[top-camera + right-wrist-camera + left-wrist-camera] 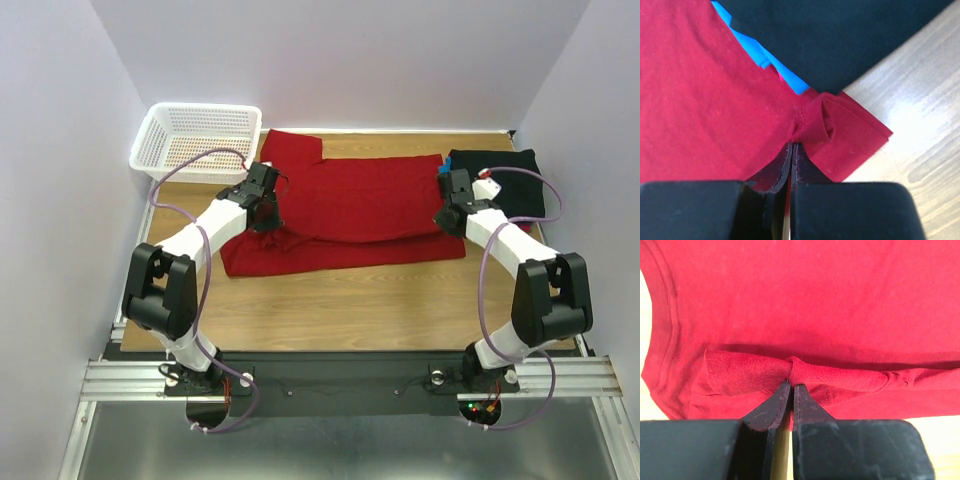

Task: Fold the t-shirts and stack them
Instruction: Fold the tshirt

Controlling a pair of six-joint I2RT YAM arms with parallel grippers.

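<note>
A plain bright red t-shirt [350, 205] lies spread across the middle of the table, its near edge partly folded over. My left gripper [265, 215] is shut on a pinched fold of the red shirt [790, 371] at its left side. My right gripper [447, 215] is shut on the red shirt's right edge [810, 125]. A folded black shirt [500, 180] lies at the back right. In the right wrist view the black shirt [840, 35] lies on a blue one [757, 47], and a sliver of pink-red shows beside the blue.
A white plastic lattice basket [195, 140] stands at the back left corner. Bare wooden table [350, 300] shows in front of the red shirt. White walls close in the table on three sides.
</note>
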